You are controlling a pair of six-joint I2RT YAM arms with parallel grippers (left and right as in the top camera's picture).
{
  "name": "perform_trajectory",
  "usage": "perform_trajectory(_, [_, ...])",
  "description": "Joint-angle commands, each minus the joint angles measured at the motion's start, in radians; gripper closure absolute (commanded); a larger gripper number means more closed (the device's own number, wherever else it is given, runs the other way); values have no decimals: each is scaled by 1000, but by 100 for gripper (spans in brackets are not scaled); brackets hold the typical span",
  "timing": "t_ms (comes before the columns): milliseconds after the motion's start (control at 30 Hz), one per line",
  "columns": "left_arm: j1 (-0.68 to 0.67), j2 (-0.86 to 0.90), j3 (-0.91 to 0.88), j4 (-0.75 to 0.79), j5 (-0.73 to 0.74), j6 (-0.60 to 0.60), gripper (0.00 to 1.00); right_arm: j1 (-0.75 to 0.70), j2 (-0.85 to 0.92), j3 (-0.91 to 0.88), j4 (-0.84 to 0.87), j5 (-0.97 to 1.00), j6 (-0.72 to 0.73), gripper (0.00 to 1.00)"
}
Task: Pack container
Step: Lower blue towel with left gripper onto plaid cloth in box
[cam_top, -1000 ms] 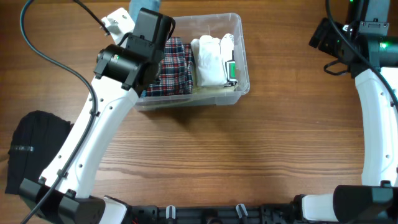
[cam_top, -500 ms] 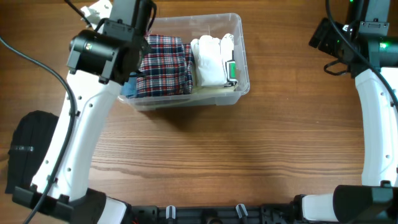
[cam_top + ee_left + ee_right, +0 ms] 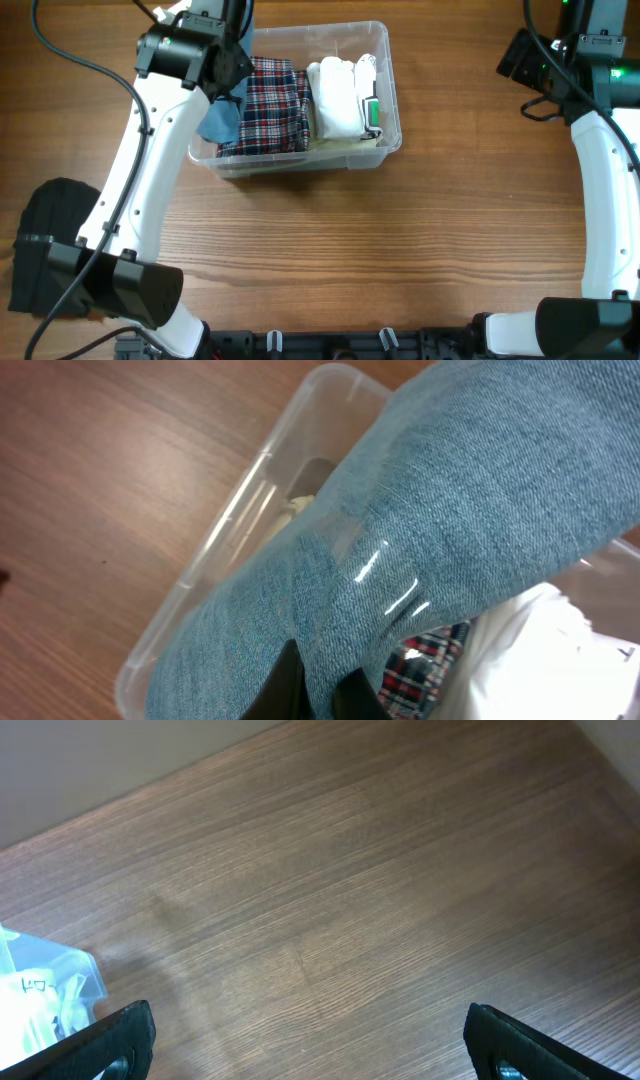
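The clear plastic container [image 3: 392, 140] stands at the table's back centre. It holds a red plaid cloth [image 3: 272, 108] and a white folded cloth [image 3: 335, 98]. My left gripper [image 3: 318, 685] is shut on a blue denim cloth [image 3: 220, 120] that hangs over the container's left end [image 3: 215, 555]. The denim [image 3: 470, 490] fills most of the left wrist view. My right gripper [image 3: 310, 1040] is open and empty above bare table at the far right, with a corner of the container [image 3: 60, 982] at the left edge of its view.
A black cloth [image 3: 45, 240] lies at the table's left edge. The right arm [image 3: 600, 180] stands along the right side.
My left arm has swung from over the container's left part toward its back left corner. The denim cloth now hangs inside the left wall, and more of the plaid cloth shows.
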Motion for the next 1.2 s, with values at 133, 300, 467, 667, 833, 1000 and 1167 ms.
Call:
perform_trajectory(133, [12, -25, 34, -26, -45, 8, 96, 0, -11, 12, 0, 16, 12, 0])
perform_trajectory(300, [12, -25, 34, -26, -45, 8, 83, 0, -11, 12, 0, 16, 12, 0])
perform_trajectory(467, [12, 8, 34, -25, -45, 8, 87, 0, -11, 12, 0, 16, 12, 0])
perform_trajectory(667, [11, 64, 34, 25, -3, 12, 89, 0, -11, 12, 0, 16, 12, 0])
perform_trajectory(833, [-64, 64, 34, 255, 351, 329, 79, 0, -11, 12, 0, 16, 12, 0])
perform_trajectory(1000, [-198, 143, 34, 263, 309, 505, 71, 0, -11, 12, 0, 16, 12, 0])
perform_trajectory(1167, [-211, 283, 34, 225, 268, 535, 72, 0, -11, 12, 0, 16, 12, 0])
